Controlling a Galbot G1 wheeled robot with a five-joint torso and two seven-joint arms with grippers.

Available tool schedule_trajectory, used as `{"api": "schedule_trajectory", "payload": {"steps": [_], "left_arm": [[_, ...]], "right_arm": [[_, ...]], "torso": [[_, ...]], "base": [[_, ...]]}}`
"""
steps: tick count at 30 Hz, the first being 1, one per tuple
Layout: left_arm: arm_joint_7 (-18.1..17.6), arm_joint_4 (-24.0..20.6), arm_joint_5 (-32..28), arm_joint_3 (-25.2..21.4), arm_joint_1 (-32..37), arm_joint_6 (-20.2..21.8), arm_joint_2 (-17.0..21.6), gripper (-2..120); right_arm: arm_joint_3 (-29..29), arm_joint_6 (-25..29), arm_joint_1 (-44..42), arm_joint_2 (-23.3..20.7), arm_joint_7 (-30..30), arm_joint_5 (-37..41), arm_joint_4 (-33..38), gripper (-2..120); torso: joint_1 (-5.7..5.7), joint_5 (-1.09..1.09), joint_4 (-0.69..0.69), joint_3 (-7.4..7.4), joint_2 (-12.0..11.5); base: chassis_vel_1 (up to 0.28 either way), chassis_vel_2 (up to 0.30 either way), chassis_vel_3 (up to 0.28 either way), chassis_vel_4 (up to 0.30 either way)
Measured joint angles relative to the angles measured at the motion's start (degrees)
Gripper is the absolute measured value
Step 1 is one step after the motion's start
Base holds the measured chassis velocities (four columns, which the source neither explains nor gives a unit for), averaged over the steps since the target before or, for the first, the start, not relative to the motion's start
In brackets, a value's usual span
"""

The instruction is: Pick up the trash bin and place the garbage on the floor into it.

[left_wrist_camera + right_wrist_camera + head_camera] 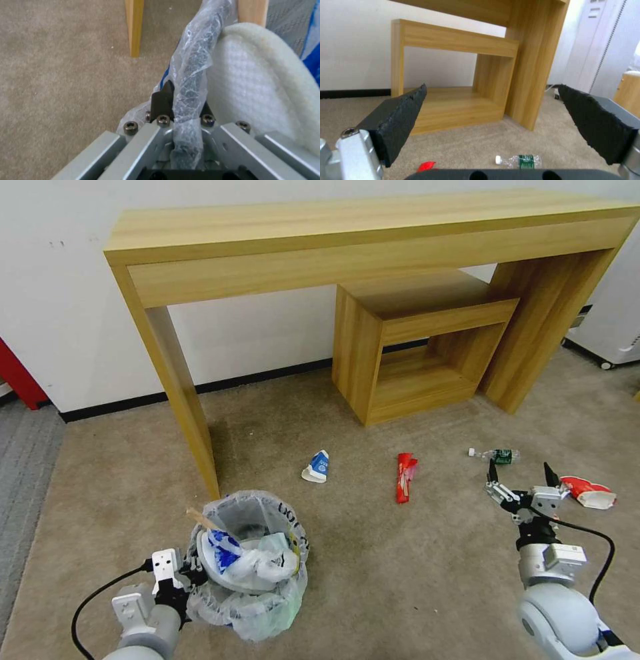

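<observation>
The trash bin (250, 573), lined with a crinkly plastic bag, stands on the beige floor (400, 580). It holds a wooden stick, a white slipper (260, 82) and blue-white wrappers. My left gripper (190, 570) is shut on the bin's bagged rim (188, 82). My right gripper (522, 473) hangs open over the carpet, its black pads (400, 117) wide apart. Just beyond it lies a green-label bottle (497, 455) (520, 160). A red-white carton (587, 492) is at its right. A red wrapper (405, 477) and a blue-white carton (317, 467) lie mid-floor.
A long wooden console table (373, 233) stands against the wall with a smaller table (413, 347) nested under it. One console leg (193, 433) is close behind the bin. Grey ribbed carpet (27, 460) borders the left; a white unit (613, 333) stands far right.
</observation>
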Motion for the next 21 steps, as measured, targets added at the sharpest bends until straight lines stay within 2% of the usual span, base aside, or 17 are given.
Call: {"api": "schedule_trajectory", "payload": {"steps": [12,21], "left_arm": [[0.0,0.1,0.6,-0.1,1.0,-0.2,-1.1,0],[0.1,0.2,1.7,-0.1,1.4,-0.7,-1.9,0]], "right_arm": [[-0.9,1.3,-0.1,0.4,-2.0,-0.6,-1.0,100],[-1.2,2.6,-0.1,0.4,-2.7,-1.0,-1.6,100]], "torso": [[0.00,0.00,0.00,0.00,0.0],[0.00,0.00,-0.01,0.01,0.0]], "base": [[0.000,0.000,0.000,0.000],[-0.057,0.056,0.056,-0.055]]}}
